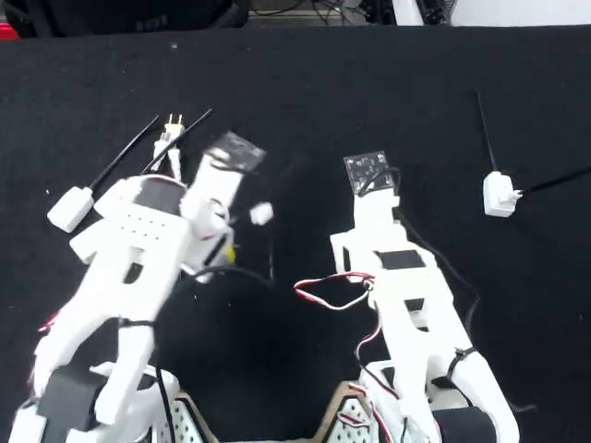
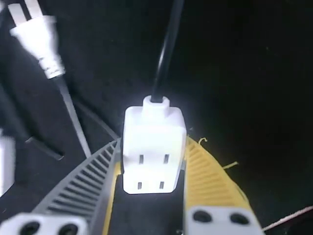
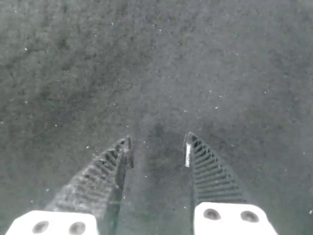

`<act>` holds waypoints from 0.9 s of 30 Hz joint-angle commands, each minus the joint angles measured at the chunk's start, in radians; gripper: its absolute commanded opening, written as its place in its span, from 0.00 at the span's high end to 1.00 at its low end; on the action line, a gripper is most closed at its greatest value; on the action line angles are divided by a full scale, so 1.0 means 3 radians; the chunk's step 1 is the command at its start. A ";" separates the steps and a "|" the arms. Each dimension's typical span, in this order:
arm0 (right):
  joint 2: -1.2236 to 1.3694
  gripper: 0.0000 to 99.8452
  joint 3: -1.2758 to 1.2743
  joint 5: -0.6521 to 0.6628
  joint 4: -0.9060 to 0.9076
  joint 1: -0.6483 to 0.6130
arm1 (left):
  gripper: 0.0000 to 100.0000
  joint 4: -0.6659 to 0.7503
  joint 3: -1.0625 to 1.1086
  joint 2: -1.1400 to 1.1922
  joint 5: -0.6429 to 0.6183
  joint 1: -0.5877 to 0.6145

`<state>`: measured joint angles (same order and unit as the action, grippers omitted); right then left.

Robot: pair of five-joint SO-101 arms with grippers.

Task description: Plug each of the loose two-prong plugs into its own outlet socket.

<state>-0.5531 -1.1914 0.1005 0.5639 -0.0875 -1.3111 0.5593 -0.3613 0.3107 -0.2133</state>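
Two tools are under my control, and I report each in turn.

Left tool: it is closed on a white outlet socket. The socket sits squarely between the grey ribbed finger and the yellow one, touching both, with its slotted face turned towards the wrist camera. A black cord leaves the far end of the socket and runs away from the tool across the counter.

A loose two-prong plug lies on the counter beyond the fingertips and off to the grey finger's side. It is apart from both tool and socket, and its prongs point away from the tool.

Right tool: the jaws are parted with nothing between them. They are over bare black counter.

From the high view I log a second white socket at the left edge of the counter, beside the left arm. I also log a white connector far to the right, well apart from both arms. I cannot tell whether that one is a plug or a socket.
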 commanded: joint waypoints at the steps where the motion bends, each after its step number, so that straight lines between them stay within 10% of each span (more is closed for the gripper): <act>1: -0.0110 0.84 0.0074 -0.0020 -0.0082 0.0051 | 0.84 0.0317 0.0043 0.0153 -0.0312 -0.0110; 6: -0.0105 0.84 0.0074 -0.0020 -0.0087 0.0051 | 0.67 0.0373 0.0003 0.0338 -0.0506 0.0003; 18: -0.0090 0.84 0.0043 -0.0020 -0.0184 0.0051 | 0.70 0.0440 -0.0243 0.0471 -0.0517 0.0857; 27: -0.0090 0.84 0.0043 -0.0020 -0.0184 0.0051 | 0.70 0.0987 0.0325 0.0706 -0.0522 0.0642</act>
<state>-0.5531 -1.1914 0.1005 0.5332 -0.0875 -1.0257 0.6406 -0.1450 0.1619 0.0368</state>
